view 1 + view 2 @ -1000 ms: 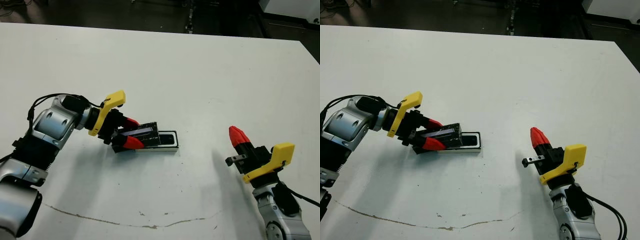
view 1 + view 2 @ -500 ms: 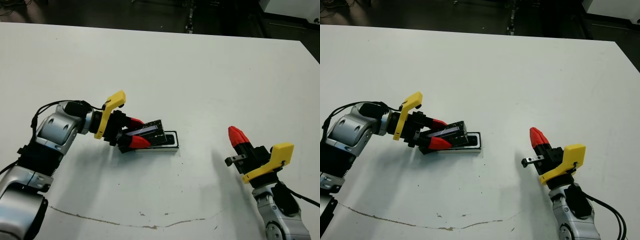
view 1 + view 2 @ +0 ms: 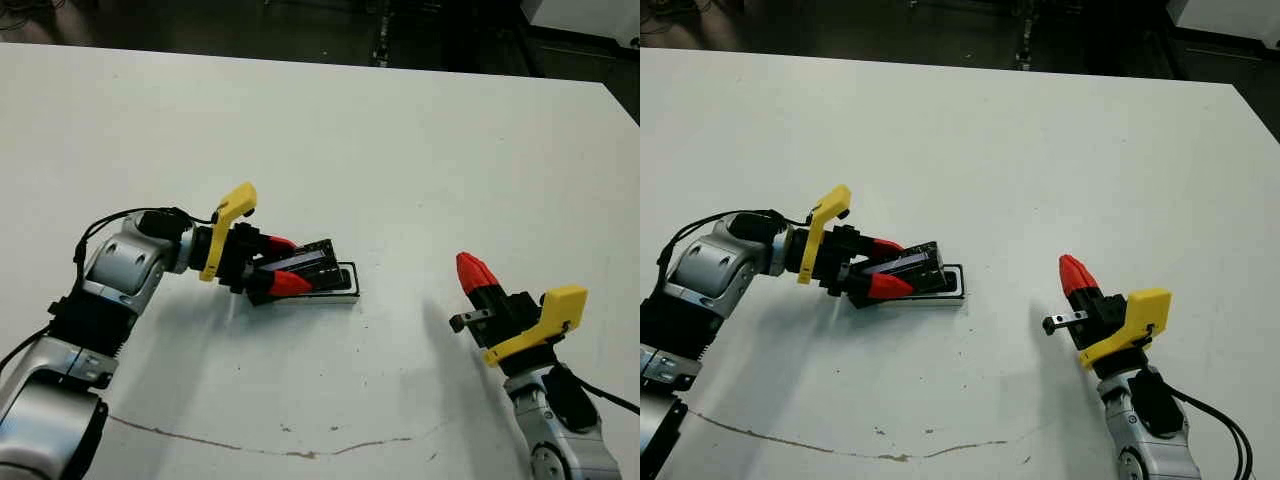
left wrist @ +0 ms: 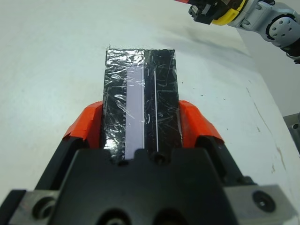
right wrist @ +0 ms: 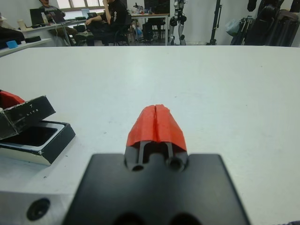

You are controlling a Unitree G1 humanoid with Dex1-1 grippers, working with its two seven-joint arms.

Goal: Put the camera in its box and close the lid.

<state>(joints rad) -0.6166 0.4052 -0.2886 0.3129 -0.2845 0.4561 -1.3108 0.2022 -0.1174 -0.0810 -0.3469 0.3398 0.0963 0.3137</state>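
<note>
Lid (image 3: 308,270) — clamped in left gripper (image 3: 279,264) — tilted over box (image 3: 340,290).

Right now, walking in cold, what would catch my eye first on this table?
Probably the left gripper, left of the table's middle: its red fingers clamp a shiny black lid, held tilted over a small white-lined box on the white table. Next, the right gripper at the near right, its fingers pressed together and holding nothing.

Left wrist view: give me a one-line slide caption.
Left gripper clamps the flat, shiny black lid between its red fingers above the white table.
</note>
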